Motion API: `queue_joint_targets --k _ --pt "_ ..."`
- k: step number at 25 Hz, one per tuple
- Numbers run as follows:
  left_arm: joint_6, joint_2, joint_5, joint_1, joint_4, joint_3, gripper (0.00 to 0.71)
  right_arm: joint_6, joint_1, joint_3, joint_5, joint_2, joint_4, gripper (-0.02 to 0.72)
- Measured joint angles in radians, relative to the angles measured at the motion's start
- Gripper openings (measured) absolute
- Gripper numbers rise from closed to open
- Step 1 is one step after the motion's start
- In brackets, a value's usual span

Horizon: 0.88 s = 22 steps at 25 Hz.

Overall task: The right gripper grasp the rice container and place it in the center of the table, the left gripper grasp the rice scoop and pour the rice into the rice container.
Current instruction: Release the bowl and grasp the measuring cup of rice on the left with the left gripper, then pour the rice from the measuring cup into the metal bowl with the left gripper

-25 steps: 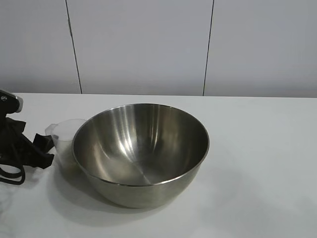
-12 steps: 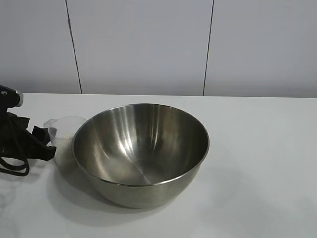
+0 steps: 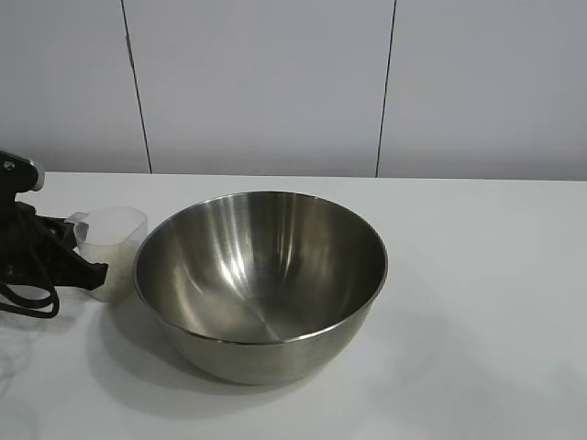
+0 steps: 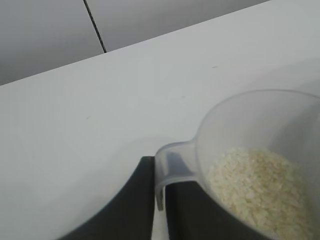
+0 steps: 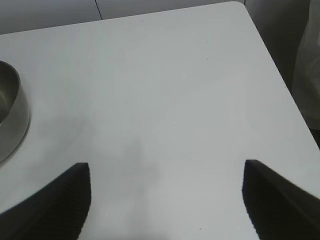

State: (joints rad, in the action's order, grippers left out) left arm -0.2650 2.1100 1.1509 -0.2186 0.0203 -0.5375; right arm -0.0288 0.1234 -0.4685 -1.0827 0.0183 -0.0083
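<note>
The left pincer [image 3: 87, 266] grips the handle of the rice scoop [image 3: 112, 249], held upright just beside the rice container [image 3: 261, 280] mid-table, while the right pincer [image 5: 165, 200] hangs spread and empty; tipping short of the rim would likely spill rice [image 4: 260, 187]

My left gripper [image 3: 78, 261] is mostly cut off at the exterior view's edge; the rice scoop [image 3: 110, 247] shows beside the rice container. My wrist view crops the rice [image 4: 260, 187]; only my right gripper [image 5: 165, 200] fingertips show.
</note>
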Motion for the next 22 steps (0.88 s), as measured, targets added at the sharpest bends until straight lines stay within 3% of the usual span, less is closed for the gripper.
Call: queue_joint_targets --k 10,16,22 --pt "-0.011 -0.065 -0.004 0.0 0.06 0.0 0.01 0.0 0.0 0.0 -0.001 0.0 0.0 0.568" --pt "-0.112 -0.186 -0.023 0.0 0.092 -0.01 0.009 0.0 0.0 0.0 -0.001 0.0 0.0 0.568" --pt "-0.203 -0.355 -0.207 -0.009 0.177 -0.107 0.009 0.0 0.0 0.0 -0.001 0.0 0.0 0.568"
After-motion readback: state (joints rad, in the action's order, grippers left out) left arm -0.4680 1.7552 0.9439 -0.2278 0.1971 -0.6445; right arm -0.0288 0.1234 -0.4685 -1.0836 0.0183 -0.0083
